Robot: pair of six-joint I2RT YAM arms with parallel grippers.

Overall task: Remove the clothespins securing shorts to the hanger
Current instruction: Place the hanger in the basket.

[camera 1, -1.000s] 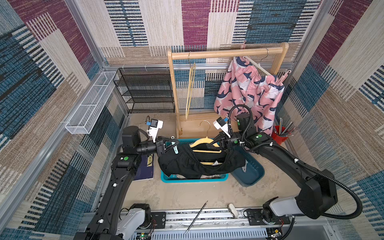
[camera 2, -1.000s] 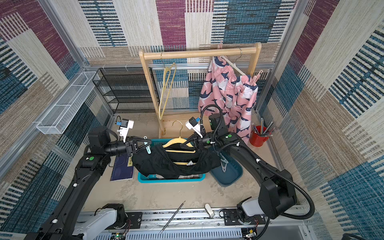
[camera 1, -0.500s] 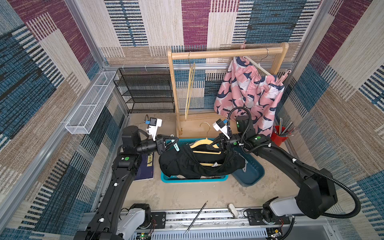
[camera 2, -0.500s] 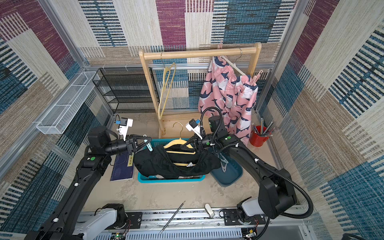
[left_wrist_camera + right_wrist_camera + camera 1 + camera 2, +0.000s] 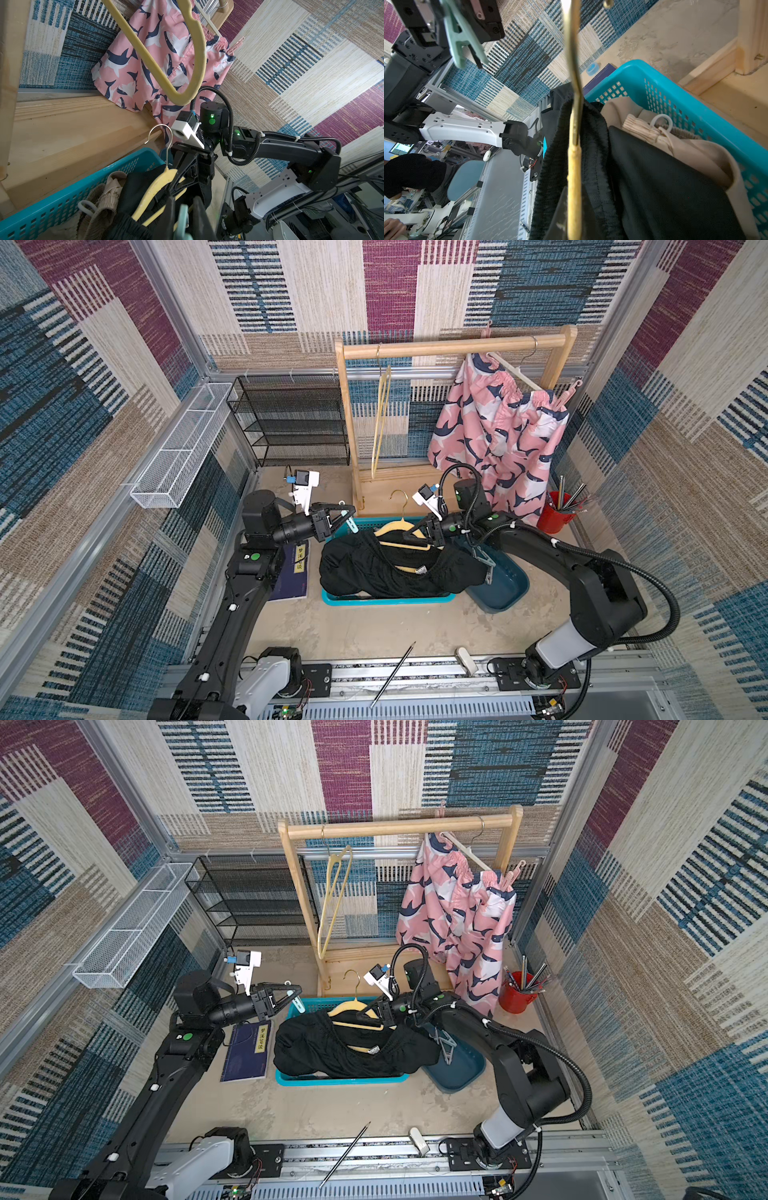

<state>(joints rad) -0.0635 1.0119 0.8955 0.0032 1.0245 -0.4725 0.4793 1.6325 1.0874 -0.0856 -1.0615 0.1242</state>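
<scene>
— Jaws, pin position?
— Found left jaws pinching mint pin (image 5: pixel 460 37), clear of black shorts (image 5: pixel 374 572), above basket's (image 5: pixel 386 600) far-left corner; right jaws clamped on hanger (image 5: pixel 392 527).
— Hazards?
— Could drop pin into basket cloth if pinched weakly. Could shed shorts by tilting hanger, end unpinned.

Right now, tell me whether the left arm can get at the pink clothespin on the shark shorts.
Probably not. The left gripper is full with a mint clothespin, and the pink clothespin sits high at the far end of the wooden rack, past the right gripper and its yellow hanger.
</scene>
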